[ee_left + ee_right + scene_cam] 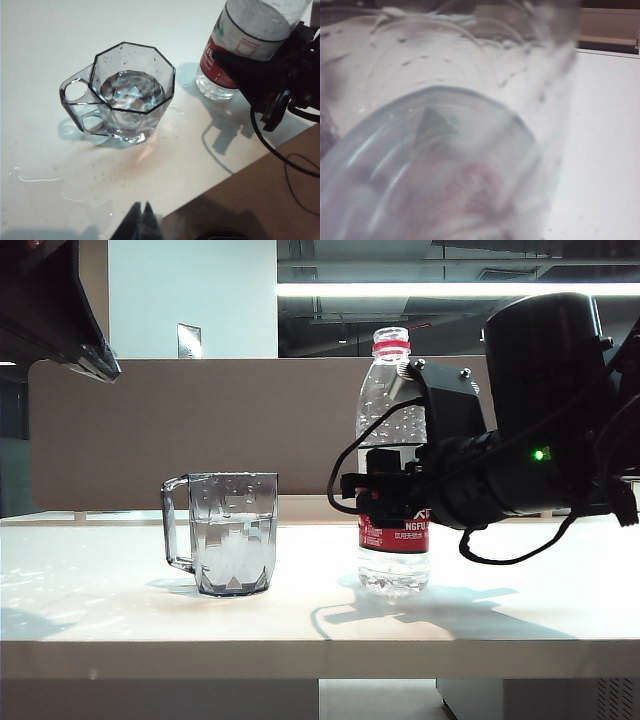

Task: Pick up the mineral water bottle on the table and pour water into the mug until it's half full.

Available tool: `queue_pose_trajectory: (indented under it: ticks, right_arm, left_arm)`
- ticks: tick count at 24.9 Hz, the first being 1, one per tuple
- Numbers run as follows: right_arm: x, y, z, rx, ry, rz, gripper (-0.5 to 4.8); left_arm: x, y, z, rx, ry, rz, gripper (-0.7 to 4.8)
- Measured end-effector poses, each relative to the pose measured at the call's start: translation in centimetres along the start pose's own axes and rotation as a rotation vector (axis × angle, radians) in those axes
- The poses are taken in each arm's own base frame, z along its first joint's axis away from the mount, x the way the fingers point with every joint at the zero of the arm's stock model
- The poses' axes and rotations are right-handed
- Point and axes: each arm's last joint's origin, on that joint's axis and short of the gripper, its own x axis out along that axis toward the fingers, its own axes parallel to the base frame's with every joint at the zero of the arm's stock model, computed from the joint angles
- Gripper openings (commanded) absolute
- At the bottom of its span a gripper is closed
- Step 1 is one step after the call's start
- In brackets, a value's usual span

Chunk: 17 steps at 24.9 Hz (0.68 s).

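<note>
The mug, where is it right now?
In the exterior view the mug stands on the table left of centre, apart from the mineral water bottle to its right.

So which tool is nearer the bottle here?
Right. The right tool is at the bottle, around its label, bottle standing on the table. The left tool hangs on the mug side, well away from the bottle, jaws together.

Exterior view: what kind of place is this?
Probably an office or lab workspace: a white table backed by a beige partition panel, with strip ceiling lights and exposed ducting behind. No kitchen fittings in view.
</note>
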Motion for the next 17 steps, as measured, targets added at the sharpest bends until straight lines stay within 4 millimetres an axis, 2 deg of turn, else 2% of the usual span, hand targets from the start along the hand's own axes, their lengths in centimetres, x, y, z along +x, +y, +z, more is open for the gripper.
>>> queue_pose_trajectory:
  ticks: [1, 3, 8, 9, 13, 16, 17]
  right_arm:
    - [0.0, 0.0, 0.0, -0.002, 0.000, 0.000, 3.55]
    - [0.0, 0.0, 0.0, -0.002, 0.003, -0.001, 4.16]
    - [-0.3, -0.1, -0.7, -0.011, 0.058, -0.003, 4.52]
    - [-0.4, -0.1, -0.7, -0.012, 0.059, -0.002, 4.78]
    - [-2.1, -0.3, -0.4, -0.016, 0.053, -0.002, 4.79]
    - [-4.6, -0.7, 0.0, -0.014, 0.042, -0.002, 4.79]
    - [-5.4, -0.8, 0.3, -0.012, 0.030, -0.001, 4.59]
  left_arm:
    - [0.0, 0.0, 0.0, 0.000, 0.000, 0.000, -0.01]
    - [0.0, 0.0, 0.0, 0.000, 0.000, 0.000, -0.01]
    - [0.0, 0.0, 0.0, 0.000, 0.000, 0.000, -0.01]
    - [0.0, 0.0, 0.0, 0.000, 0.000, 0.000, -0.01]
    - [0.0, 0.0, 0.0, 0.000, 0.000, 0.000, -0.01]
    - [0.0, 0.0, 0.0, 0.000, 0.000, 0.000, -0.01]
    - [0.0, 0.0, 0.0, 0.000, 0.000, 0.000, -0.01]
